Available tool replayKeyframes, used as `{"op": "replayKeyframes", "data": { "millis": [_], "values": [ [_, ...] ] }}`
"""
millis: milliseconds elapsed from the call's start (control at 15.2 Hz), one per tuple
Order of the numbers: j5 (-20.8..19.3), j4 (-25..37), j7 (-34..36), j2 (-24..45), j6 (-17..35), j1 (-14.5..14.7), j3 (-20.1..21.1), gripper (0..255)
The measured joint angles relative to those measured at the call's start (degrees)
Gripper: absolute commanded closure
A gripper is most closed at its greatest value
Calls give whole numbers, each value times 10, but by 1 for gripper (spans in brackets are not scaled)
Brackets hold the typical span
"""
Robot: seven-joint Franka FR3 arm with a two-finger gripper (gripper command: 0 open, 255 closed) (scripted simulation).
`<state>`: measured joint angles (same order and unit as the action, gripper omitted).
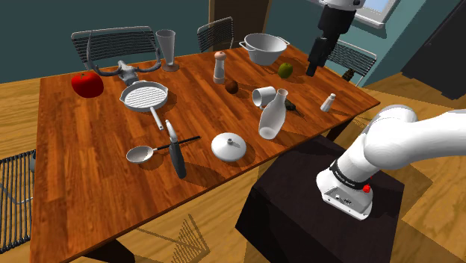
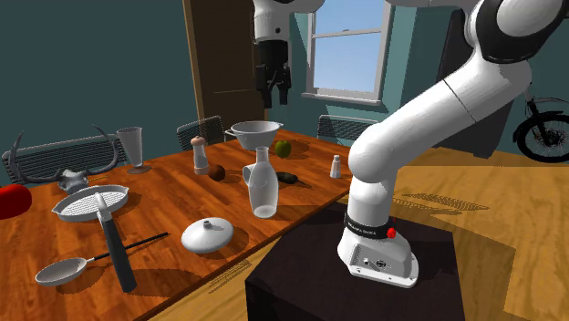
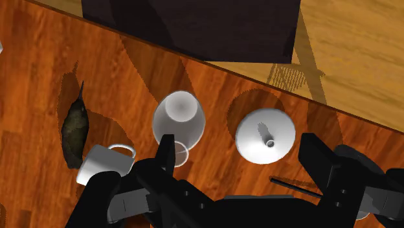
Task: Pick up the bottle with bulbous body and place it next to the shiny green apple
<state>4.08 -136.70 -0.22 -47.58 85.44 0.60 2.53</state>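
The pale translucent bottle [image 1: 272, 113] with a bulbous body and narrow neck stands upright near the table's stand-side edge. The second exterior view shows the bottle [image 2: 263, 187] between a dark oblong object and a domed lid. A shiny green apple [image 1: 285, 69] lies farther back by the colander; in the second exterior view the apple [image 2: 283, 147] rests beside that bowl. My gripper [image 1: 314, 67] hangs open high above the table, near the apple end [image 2: 274, 94]. In the wrist view the bottle [image 3: 179, 120] is seen from above, far below my open gripper [image 3: 241, 155] and close to one fingertip [image 3: 166, 150].
A white mug [image 1: 263, 96], a dark oblong object [image 3: 74, 129] and a domed lid [image 1: 228, 146] surround the bottle. A colander [image 1: 263, 47], pepper grinder [image 1: 219, 67], salt shaker [image 1: 327, 102], grill pan [image 1: 145, 96] and red apple [image 1: 87, 84] also stand on the wooden table [image 1: 89, 149]. The dark stand [image 1: 299, 217] adjoins the table edge.
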Motion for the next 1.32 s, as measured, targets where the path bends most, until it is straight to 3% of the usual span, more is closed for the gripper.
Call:
{"op": "replayKeyframes", "data": {
  "millis": [132, 396, 990, 1320],
  "values": [
    [-1, -6, 0, 3, 10, -1, 0, 0],
    [-11, -47, -3, 29, 80, -11, -5, 0],
    [-39, -110, -7, 153, 278, -41, -19, 0],
    [-42, -130, -5, 184, 332, -44, -21, 0]
  ]
}}
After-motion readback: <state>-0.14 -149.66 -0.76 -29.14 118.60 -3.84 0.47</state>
